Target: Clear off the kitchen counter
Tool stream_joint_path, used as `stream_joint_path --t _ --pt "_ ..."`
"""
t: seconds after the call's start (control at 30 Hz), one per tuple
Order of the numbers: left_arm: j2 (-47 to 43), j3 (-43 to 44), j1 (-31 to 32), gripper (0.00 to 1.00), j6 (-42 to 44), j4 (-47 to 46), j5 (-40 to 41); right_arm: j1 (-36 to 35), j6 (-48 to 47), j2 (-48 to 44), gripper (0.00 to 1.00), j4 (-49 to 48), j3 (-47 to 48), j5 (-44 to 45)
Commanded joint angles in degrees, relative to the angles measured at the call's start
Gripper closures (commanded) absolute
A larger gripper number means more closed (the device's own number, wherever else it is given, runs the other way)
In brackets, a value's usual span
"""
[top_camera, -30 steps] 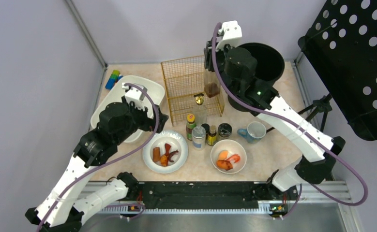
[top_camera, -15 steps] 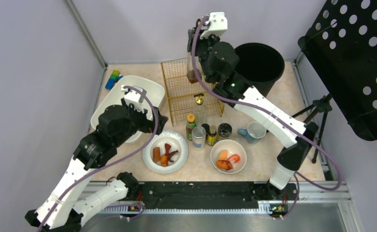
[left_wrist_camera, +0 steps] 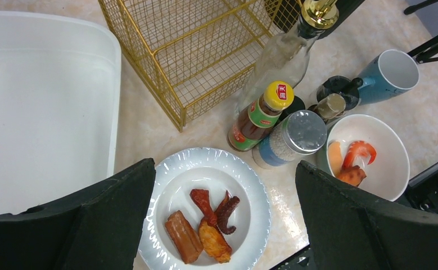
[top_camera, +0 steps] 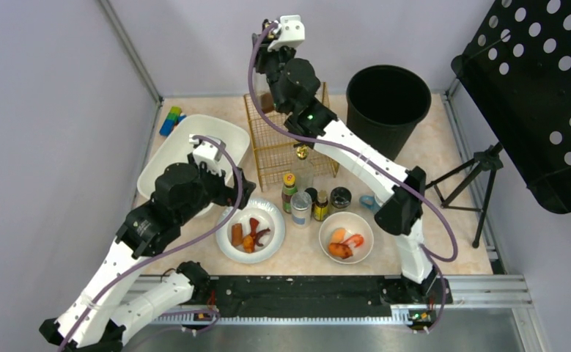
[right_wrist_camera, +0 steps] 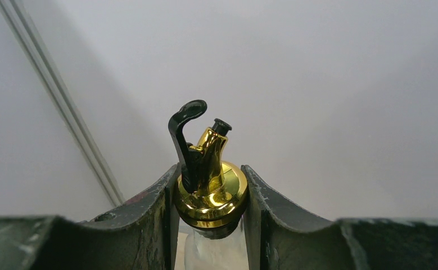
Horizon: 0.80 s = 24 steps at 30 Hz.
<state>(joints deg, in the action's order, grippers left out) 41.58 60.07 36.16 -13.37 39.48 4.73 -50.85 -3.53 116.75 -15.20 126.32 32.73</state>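
The kitchen counter (top_camera: 300, 257), crowded at centre
Top view: the right arm (top_camera: 355, 158) reaches to 12 o'clock over the wire basket (top_camera: 267, 154). Left wrist: left gripper (left_wrist_camera: 225, 214) spread wide above the plate (left_wrist_camera: 250, 174) at 6 o'clock. Right wrist: right gripper (right_wrist_camera: 211, 197) clamped on a gold-capped bottle (right_wrist_camera: 208, 169).

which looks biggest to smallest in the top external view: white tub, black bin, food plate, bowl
1. white tub, even though it is partly covered
2. black bin, whose tall rim is nearer the camera, so it may look bigger than it is
3. plate
4. bowl
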Motion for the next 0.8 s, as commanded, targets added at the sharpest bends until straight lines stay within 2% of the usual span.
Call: stream_joint_path --t 0.0,0.2,0.3,0.43,0.6,0.77 --pt "-1.2 -0.4 -0.1 0.01 0.6 -3.2 0.2 -0.4 -0.2 3.5 1.0 -7.7 10.7 -1.3" --pt "-4.5 -1.6 -0.3 0.01 -0.8 -4.8 6.0 -0.4 -0.6 6.9 1.0 -11.3 11.8 1.4" --pt "-7.8 -2.8 -0.4 0.01 -2.6 -6.5 12.0 -0.4 -0.2 7.2 1.0 -13.0 10.3 1.9" --pt "-13.2 -4.8 -0.8 0.01 -3.1 -9.3 15.8 -0.4 -0.2 8.5 1.0 -13.2 10.3 2.4" --pt "-18.7 -7.1 -0.8 0.01 -2.7 -11.9 17.9 -0.3 -0.4 9.6 1.0 -13.9 9.3 3.5" --pt "-19.0 -7.4 -0.9 0.01 -1.9 -12.1 17.8 0.1 1.0 11.6 1.0 -12.4 10.3 4.4"
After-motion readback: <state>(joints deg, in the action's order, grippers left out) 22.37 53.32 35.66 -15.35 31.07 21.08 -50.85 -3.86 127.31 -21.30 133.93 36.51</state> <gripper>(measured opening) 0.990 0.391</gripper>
